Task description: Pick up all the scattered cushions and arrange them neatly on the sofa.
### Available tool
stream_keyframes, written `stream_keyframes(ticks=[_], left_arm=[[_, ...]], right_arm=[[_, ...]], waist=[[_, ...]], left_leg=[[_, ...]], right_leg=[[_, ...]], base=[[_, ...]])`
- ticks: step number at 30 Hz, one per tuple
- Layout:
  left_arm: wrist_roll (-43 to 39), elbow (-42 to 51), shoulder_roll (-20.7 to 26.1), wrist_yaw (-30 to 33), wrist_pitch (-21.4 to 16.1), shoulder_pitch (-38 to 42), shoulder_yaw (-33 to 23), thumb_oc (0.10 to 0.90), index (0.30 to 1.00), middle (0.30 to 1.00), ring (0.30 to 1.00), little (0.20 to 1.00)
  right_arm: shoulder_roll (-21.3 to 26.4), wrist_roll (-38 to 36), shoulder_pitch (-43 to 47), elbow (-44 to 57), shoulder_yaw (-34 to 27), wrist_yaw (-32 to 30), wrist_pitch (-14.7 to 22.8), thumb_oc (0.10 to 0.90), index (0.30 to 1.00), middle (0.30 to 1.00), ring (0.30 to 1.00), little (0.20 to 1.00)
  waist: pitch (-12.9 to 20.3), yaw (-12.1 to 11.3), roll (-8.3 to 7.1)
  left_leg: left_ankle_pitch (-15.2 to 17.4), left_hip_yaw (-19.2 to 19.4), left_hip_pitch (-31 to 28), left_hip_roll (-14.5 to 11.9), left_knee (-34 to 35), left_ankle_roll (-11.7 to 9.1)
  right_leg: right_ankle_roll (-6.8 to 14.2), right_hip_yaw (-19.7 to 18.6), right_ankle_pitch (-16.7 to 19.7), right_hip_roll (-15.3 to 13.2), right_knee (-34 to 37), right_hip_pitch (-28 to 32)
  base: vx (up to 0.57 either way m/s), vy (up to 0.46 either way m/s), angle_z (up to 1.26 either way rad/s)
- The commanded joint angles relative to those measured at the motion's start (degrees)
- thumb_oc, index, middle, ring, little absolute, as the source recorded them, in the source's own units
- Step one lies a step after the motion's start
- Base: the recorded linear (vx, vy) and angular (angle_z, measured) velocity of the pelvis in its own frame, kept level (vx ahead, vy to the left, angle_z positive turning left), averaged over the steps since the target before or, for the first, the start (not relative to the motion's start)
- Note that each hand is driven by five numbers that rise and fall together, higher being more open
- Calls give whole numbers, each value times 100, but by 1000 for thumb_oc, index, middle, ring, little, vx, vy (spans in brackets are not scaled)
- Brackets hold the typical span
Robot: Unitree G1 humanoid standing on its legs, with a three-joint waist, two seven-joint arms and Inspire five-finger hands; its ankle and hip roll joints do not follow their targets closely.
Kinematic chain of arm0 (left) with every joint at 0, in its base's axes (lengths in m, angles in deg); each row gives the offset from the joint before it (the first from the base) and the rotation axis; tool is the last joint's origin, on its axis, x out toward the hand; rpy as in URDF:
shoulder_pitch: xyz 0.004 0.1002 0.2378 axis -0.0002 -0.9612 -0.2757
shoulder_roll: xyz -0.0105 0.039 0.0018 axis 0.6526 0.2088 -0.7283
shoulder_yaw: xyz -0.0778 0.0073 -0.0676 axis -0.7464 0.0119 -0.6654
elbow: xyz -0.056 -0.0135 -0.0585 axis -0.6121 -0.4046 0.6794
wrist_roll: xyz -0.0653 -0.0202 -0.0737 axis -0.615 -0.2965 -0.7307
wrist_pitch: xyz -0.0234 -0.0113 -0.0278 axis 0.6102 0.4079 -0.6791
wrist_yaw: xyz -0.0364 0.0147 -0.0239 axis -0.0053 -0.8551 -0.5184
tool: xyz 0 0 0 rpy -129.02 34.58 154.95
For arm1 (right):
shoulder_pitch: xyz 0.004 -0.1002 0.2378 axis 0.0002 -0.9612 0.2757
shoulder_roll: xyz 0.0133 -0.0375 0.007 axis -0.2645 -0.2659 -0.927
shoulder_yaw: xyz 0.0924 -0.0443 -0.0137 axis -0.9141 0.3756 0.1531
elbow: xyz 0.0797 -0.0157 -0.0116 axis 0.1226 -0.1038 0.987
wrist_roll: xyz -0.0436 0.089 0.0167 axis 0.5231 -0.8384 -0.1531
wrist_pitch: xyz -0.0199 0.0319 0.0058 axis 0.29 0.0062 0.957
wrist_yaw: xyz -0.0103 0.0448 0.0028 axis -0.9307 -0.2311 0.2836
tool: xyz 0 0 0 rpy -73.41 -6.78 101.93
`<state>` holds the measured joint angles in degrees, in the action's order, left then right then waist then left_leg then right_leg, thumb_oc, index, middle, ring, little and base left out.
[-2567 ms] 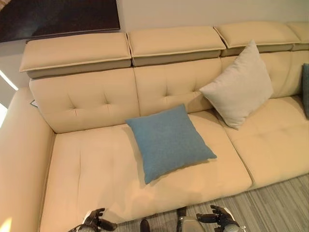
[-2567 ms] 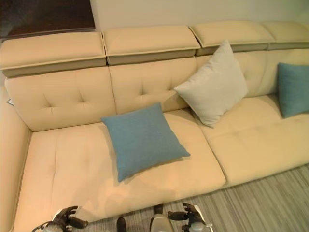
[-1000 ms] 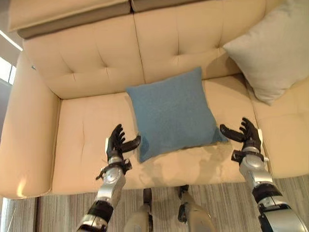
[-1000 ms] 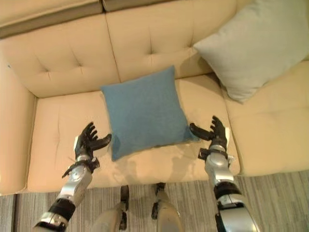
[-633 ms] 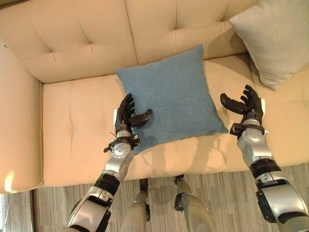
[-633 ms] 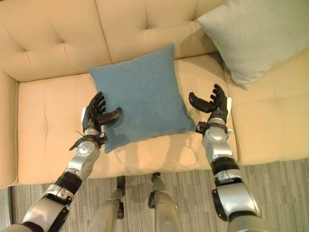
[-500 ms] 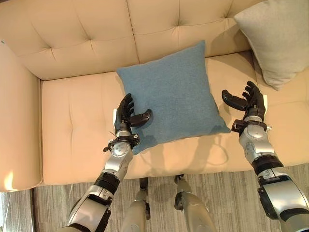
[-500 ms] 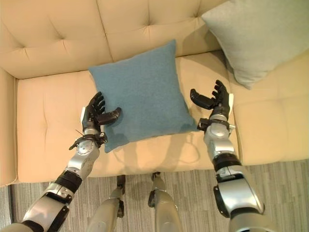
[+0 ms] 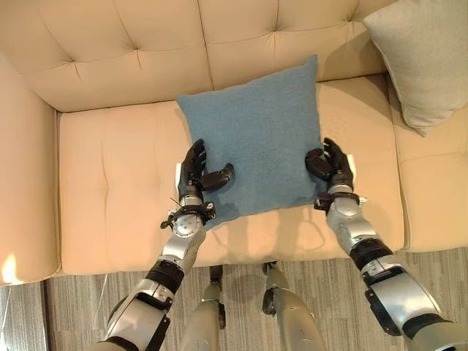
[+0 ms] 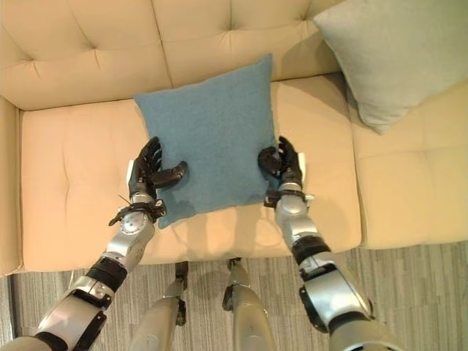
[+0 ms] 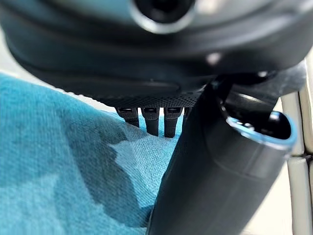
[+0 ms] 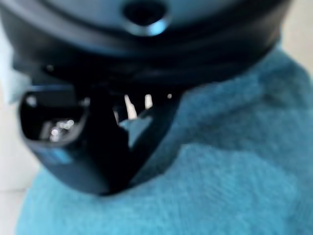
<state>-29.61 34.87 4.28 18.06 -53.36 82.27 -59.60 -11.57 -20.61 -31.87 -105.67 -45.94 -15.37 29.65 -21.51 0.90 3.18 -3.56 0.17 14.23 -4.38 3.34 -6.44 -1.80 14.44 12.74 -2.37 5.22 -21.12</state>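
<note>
Left eye view: a cream leather sofa [image 9: 117,175] with a tufted backrest spans the frame, and grey striped floor [image 9: 73,314] runs along the bottom edge. A square blue woven-fabric cushion [image 9: 256,139] lies on the seat, its far edge leaning against the backrest. A pale grey fabric cushion [image 9: 428,58] leans in the upper right corner, well apart from the blue one, on the neighbouring seat. The left hand [image 9: 196,174] sits at the blue cushion's left edge, thumb laid on top of the fabric, fingers straight along the side. The right hand [image 9: 333,167] presses against the cushion's right edge with fingers curved toward it.

Right eye view: the same scene. The left hand [image 10: 150,174] and right hand [image 10: 282,164] flank the blue cushion [image 10: 208,139] on either side, both touching it. The grey cushion [image 10: 402,51] fills the upper right. The seam between two seat sections runs just right of the right hand. Nothing lies between the hands and the cushion.

Left wrist view: blue weave [image 11: 54,161] lies close beneath the left hand [image 11: 215,166], its straight fingers [image 11: 151,120] past the fabric's edge, thumb over the cloth.

Right wrist view: the right hand [image 12: 98,147] sits against blurred blue fabric [image 12: 230,171]; whether its fingers clasp the cloth cannot be told
</note>
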Motion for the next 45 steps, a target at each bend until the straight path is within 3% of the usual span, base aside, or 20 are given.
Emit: stream_keyframes(ticks=[1,2,4,11,20,26,31,34,39,40,45], left_arm=[[-171,144,-265,-226,-447,347,530,722,782,782,782,782],[-267,175,-284,-252,-460,346,523,502,453,453,453,453],[-440,291,-289,-267,-528,344,450,400,300,300,300,300],[-818,1074,-317,-335,-582,-160,44,400,300,300,300,300],[-736,2025,-145,-520,-341,-1665,-347,400,300,300,300,300],[-637,2567,-18,-899,-153,-2649,-375,400,300,300,300,300],[-707,2819,-59,-1009,-106,-2976,-225,400,300,300,300,300],[-812,2875,-142,-1018,-164,-2859,-32,400,300,300,300,300],[-814,3010,-147,-1139,-137,-2794,178,400,300,300,300,300],[-957,3031,-183,-1164,-92,-2819,252,400,300,300,300,300],[-918,3132,-54,-1260,-28,-2885,291,400,300,300,300,300]], right_arm=[[-513,110,37,310,215,459,370,400,300,300,300,300],[-565,78,-2,379,201,488,386,400,300,300,300,300],[-678,-18,-109,635,156,508,463,400,300,300,300,300],[-805,-10,-1030,1973,-223,536,645,400,300,300,300,300],[-619,500,-2547,3312,-645,635,449,400,300,300,300,300],[-556,887,-3385,4138,-711,892,379,400,300,300,300,300],[-615,961,-3839,4525,-805,904,402,400,300,300,300,300],[-592,1056,-3857,4628,-880,746,378,400,300,300,300,300],[-576,974,-3947,4794,-919,865,328,400,300,300,300,300],[-641,834,-3956,4769,-935,876,300,400,300,300,300,300],[-818,653,-3915,4725,-934,958,267,400,300,300,300,300]], waist=[[334,-14,-210],[332,-12,-208],[341,-15,-217],[575,34,-271],[915,60,-265],[1027,46,-186],[953,37,-172],[998,229,-285],[1151,434,-469],[1250,501,-405],[1311,492,-439]], left_leg=[[-157,311,255,-54,166,-238],[-155,304,233,-56,166,-238],[-142,295,168,-59,166,-239],[-12,322,-243,-98,166,-188],[167,327,-824,-99,166,-91],[215,224,-1173,-105,166,-75],[96,109,-1207,-60,63,-87],[470,773,-1186,-72,-457,105],[877,1626,-1473,-257,-898,137],[1050,1724,-1718,-293,-729,104],[1055,1673,-1816,-115,-282,239]], right_leg=[[703,-328,-1322,-57,-22,507],[702,-316,-1328,-62,-22,529],[699,-304,-1344,-64,-22,610],[663,-288,-1458,-53,-22,1017],[610,-310,-1648,-1,-22,1612],[529,-273,-1812,44,-22,2041],[440,-37,-1875,2,-22,2268],[469,297,-1774,-255,-73,2338],[558,576,-1597,-479,-93,2369],[678,638,-1611,-494,-73,2434],[899,597,-1343,-686,-174,2239]], base=[[5,8,5],[10,6,3],[12,5,2],[39,12,2],[47,9,3],[-15,6,2],[-84,20,17],[-138,110,67],[-43,145,65],[59,190,60],[-28,238,24]])
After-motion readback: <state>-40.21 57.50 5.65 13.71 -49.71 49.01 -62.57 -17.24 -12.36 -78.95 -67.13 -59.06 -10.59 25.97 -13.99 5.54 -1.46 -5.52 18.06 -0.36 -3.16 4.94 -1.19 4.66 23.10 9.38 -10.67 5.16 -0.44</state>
